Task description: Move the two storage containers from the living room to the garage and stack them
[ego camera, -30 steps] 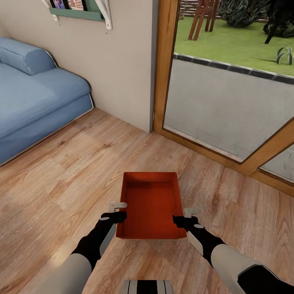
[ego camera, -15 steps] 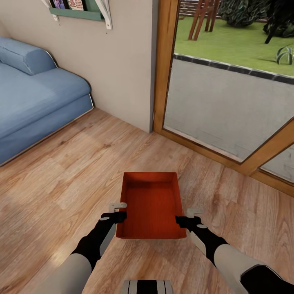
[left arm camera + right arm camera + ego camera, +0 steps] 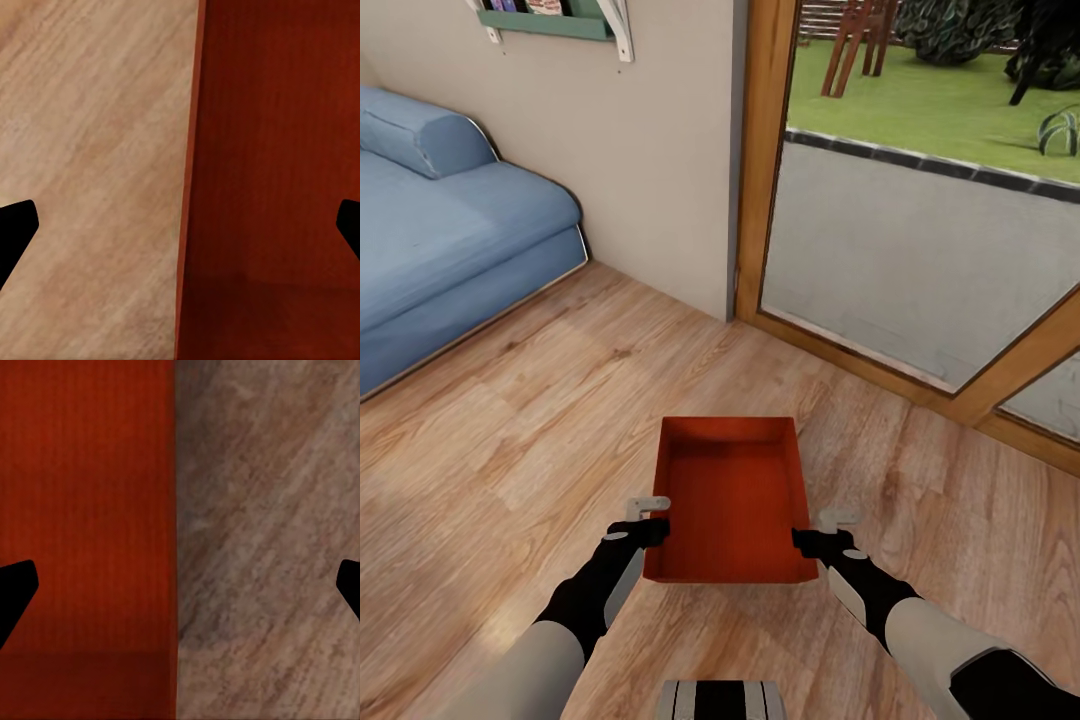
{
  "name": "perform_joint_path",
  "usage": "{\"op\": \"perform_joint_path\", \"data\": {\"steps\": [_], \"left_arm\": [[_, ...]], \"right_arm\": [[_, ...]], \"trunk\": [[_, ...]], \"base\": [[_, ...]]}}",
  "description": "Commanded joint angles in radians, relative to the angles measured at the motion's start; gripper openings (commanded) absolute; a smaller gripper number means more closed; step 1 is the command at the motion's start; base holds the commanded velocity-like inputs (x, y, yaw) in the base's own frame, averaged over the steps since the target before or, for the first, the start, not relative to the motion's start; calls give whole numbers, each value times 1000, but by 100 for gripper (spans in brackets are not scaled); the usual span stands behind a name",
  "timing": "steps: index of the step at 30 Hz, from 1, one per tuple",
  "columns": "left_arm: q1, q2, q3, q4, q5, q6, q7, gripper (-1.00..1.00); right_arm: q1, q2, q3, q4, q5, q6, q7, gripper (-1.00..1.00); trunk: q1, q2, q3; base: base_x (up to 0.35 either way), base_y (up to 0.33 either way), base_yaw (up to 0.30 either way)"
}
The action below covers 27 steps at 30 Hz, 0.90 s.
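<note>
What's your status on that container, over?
Left gripper and right gripper open, each straddling a side wall of the storage container. Container empty, over the wood plank floor. Glass door ahead, sofa left.

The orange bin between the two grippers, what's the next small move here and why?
Probably lower both open grippers further towards the storage container's side walls. The left gripper and right gripper sit at its opposite rims, and each wrist view shows a wall edge between spread fingertips, so neither looks clamped. It sits over the wood plank floor, not yet in the garage.
</note>
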Motion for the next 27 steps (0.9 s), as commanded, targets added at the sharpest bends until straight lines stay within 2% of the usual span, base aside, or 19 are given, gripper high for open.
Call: {"op": "perform_joint_path", "data": {"steps": [1,5,22,27], "left_arm": [[0,1,-5,-2,10,4,9,100],[0,2,-5,-2,10,4,8,100],[0,4,-5,-2,10,4,9,100],[0,4,-5,-3,10,4,9,100]], "right_arm": [[-1,0,9,0,-9,-3,-4,100],[-1,0,9,0,-9,-3,-4,100],[-1,1,9,0,-9,-3,-4,100],[-1,1,9,0,-9,-3,-3,100]], "trunk": [[0,0,-1],[0,0,-1],[65,-119,-54],[65,-119,-54]], "base": [[0,0,0],[0,0,0],[0,0,0],[0,0,0]]}}
